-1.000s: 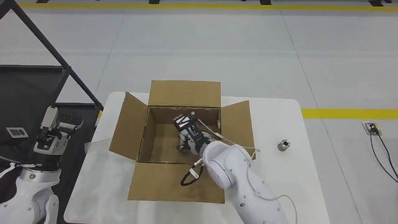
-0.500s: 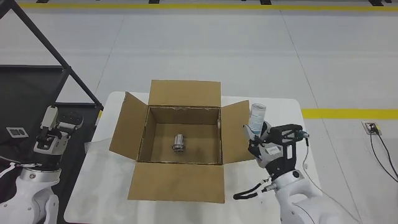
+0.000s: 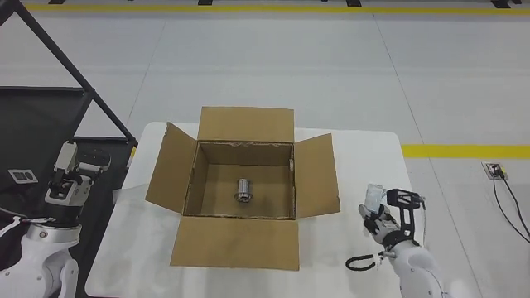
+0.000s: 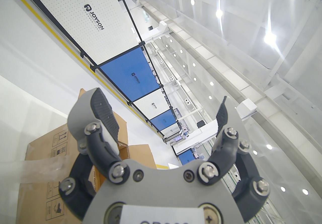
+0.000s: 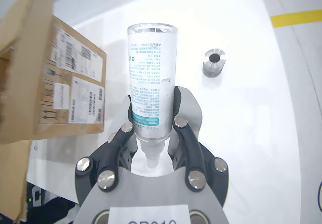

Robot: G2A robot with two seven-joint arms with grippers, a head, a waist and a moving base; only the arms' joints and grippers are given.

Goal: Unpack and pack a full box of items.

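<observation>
An open cardboard box (image 3: 246,123) stands in the middle of the white table (image 3: 364,153). One small metal cylinder (image 3: 243,189) lies on the box floor. My right gripper (image 3: 383,215) (image 5: 153,99) hangs over the table's right side, outside the box, shut on a clear bottle (image 3: 374,196) (image 5: 151,76) with a white printed label. A second metal cylinder (image 5: 213,62) stands on the table just beyond the bottle. The box's right flap (image 5: 75,84) is close beside the bottle. My left gripper (image 3: 65,159) (image 4: 161,99) is off the table's left edge, pointing upward, open and holding nothing.
Clear plastic wrap (image 3: 124,194) lies on the table by the box's left flap (image 3: 166,170). A black frame (image 3: 74,74) stands to the left of the table. Bare tabletop lies around the right gripper, with the table's right edge (image 3: 414,215) close by.
The right arm came up out of the box holding the bottle and carried it right, over the flap to the table's right side. The left arm stayed still.
</observation>
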